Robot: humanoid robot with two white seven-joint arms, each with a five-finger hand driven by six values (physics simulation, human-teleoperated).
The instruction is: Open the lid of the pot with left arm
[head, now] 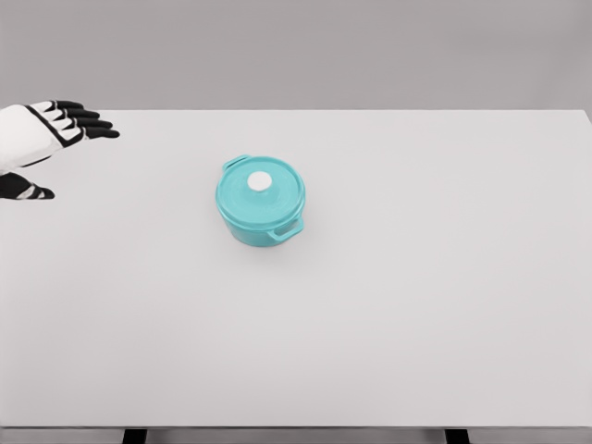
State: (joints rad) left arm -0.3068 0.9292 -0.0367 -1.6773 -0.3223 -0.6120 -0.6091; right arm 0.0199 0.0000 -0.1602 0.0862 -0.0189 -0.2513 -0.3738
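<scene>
Item 1, far left: left hand (44,139), white shell with black fingers (91,120). It enters from the left edge and is cut off there, so the wrist and arm are out of view. Fingers extended and loosely spread, pointing right, grasping nothing; the thumb (28,191) shows as a separate dark tip lower down, nearer the viewer. The hand sits over the far left part of the table, well apart from the pot.

Item 2, left of centre: pot (261,202), teal, round, squat, standing upright on the table. Lid (262,187) seated flat on the rim, same teal, with a white round knob (260,181) at its middle. One side handle (288,228) projects at the near right; a second handle (235,163) shows only as a small lip at the far left, largely hidden by the lid's edge.

Item 3, surface: table (416,305), plain white, matte, spanning the full width. Its near edge runs along the bottom, where two dark legs (135,436) are cut off by the frame.

Item 4, room: wall (370,46), flat uniform grey, behind the table's far edge.
</scene>
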